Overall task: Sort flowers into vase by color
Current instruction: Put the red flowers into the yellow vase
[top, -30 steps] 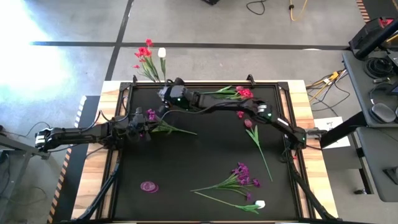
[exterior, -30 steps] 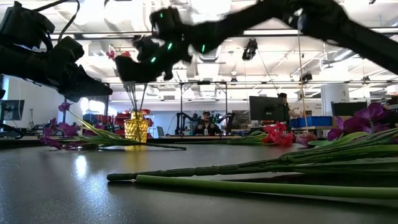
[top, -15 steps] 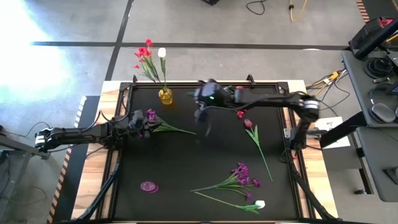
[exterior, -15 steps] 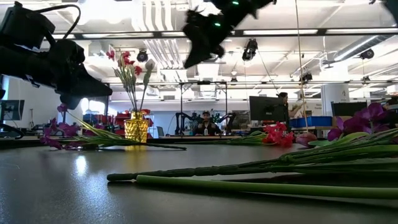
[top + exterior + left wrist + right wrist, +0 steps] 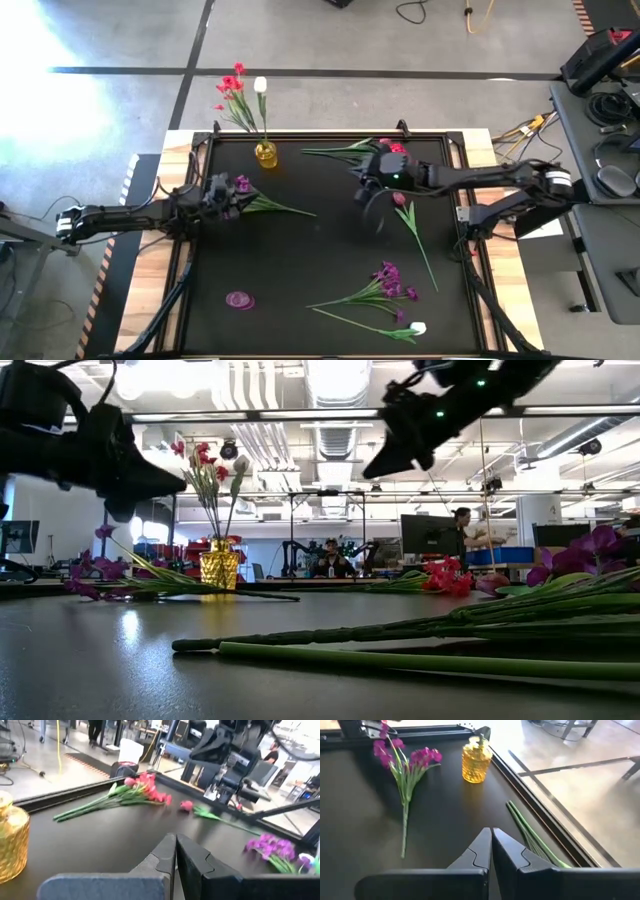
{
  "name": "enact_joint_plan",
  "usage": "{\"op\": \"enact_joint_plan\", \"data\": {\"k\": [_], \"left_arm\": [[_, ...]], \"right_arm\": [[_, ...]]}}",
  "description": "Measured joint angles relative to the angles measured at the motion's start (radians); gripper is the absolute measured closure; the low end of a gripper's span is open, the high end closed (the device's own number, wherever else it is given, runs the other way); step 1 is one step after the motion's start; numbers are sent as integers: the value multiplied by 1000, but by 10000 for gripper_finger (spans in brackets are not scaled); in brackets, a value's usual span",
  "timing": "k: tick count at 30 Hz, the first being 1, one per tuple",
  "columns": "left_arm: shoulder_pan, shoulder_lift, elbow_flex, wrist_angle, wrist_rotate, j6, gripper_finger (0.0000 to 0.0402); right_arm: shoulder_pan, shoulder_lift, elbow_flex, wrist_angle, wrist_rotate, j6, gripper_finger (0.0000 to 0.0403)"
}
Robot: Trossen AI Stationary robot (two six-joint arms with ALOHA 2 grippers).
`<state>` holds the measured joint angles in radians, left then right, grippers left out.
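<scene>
An amber glass vase [image 5: 265,154] stands at the table's far left with red flowers [image 5: 232,84] and a white bud [image 5: 260,85] in it. A purple sprig [image 5: 268,204] lies flat on the black mat. My left gripper [image 5: 232,197] hangs shut just over its blooms and holds nothing. My right gripper [image 5: 362,190] is shut and empty in the air near the table's middle, right of the vase, close to a red sprig [image 5: 372,149] and a single red flower [image 5: 402,201]. In the right wrist view the shut fingers [image 5: 485,851] point toward the vase [image 5: 476,762].
A purple bunch [image 5: 388,284] and a white-bud sprig [image 5: 415,327] lie near the front right. A round purple piece [image 5: 240,299] lies at the front left. A raised dark frame [image 5: 330,135] borders the mat. People and desks show in the room behind.
My right gripper has drawn back from over the vase toward the table's right, staying high; the vase with its red flowers and white bud now stands uncovered. My left gripper has rolled a little in place above the purple sprig.
</scene>
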<state>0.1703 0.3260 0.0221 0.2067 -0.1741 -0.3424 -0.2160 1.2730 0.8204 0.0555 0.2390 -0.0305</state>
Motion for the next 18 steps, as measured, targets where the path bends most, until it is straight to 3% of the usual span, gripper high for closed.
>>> {"op": "enact_joint_plan", "data": {"k": [10, 14, 18], "left_arm": [[0, 24, 0, 198, 5, 20, 402], [0, 100, 23, 240, 57, 69, 402], [1, 242, 149, 170, 60, 132, 402]], "right_arm": [[-12, -93, -118, 42, 31, -84, 394], [-49, -93, -143, 48, 15, -86, 394], [-88, -95, -155, 87, -10, -78, 394]]}}
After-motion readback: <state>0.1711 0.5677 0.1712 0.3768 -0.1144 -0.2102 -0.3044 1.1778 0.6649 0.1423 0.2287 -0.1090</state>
